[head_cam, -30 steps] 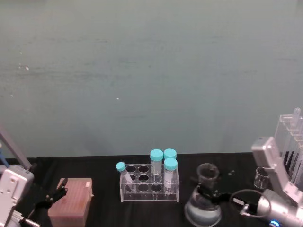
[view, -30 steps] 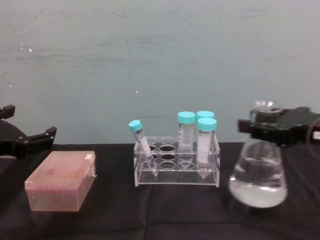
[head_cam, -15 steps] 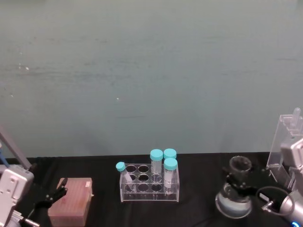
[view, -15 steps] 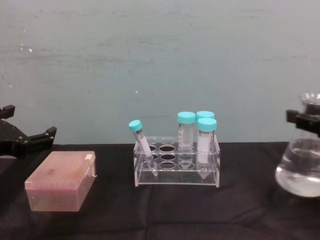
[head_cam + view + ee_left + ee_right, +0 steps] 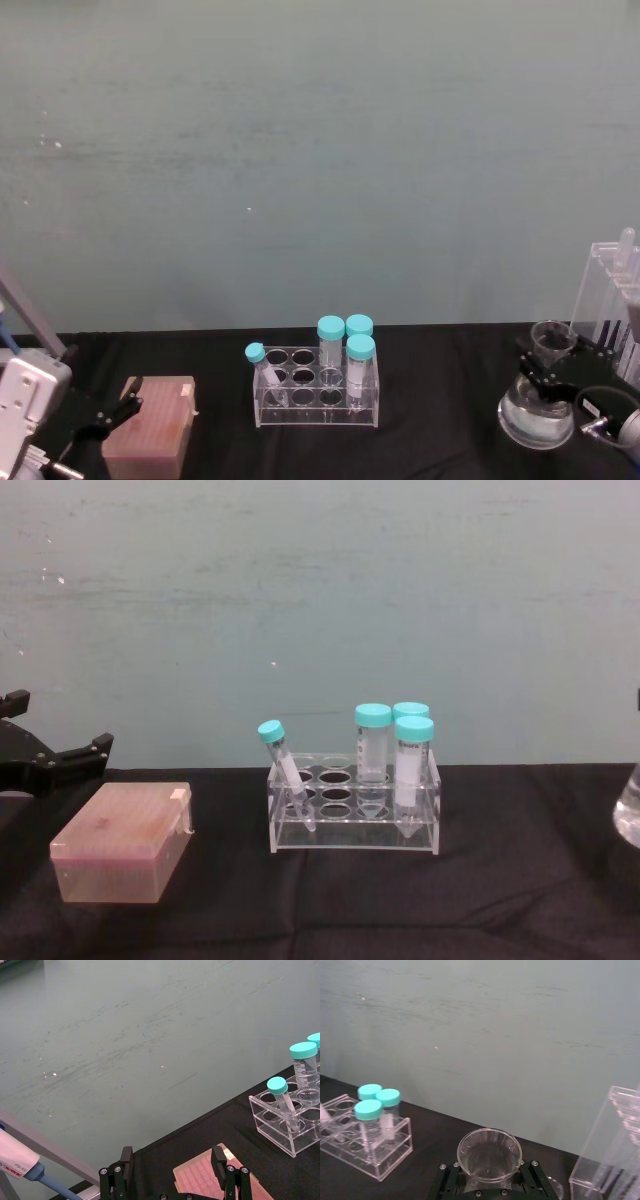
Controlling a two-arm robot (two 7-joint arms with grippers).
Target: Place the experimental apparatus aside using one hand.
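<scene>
The conical flask [image 5: 538, 412] with clear liquid is at the far right of the black table, and its edge [image 5: 631, 815] shows at the chest view's right border. My right gripper [image 5: 547, 367] is shut on its neck. In the right wrist view the black fingers [image 5: 446, 1174] flank the neck below the flask's open mouth [image 5: 490, 1152]. I cannot tell whether the flask's base touches the cloth. Just right of the flask stands the tall acrylic pipette rack [image 5: 610, 300], also seen beside it as the clear rack [image 5: 610, 1145]. My left gripper [image 5: 172, 1165] is parked open at the near left.
A clear tube rack [image 5: 315, 388] with several teal-capped tubes stands mid-table. A pink tip box [image 5: 150, 440] lies at the near left under the left gripper [image 5: 55, 760]. A pipette [image 5: 20, 1170] hangs at the far left. Bare black cloth lies between the tube rack and the flask.
My right gripper has carried the flask rightward, from just right of the tube rack to beside the pipette rack. The left arm has not moved.
</scene>
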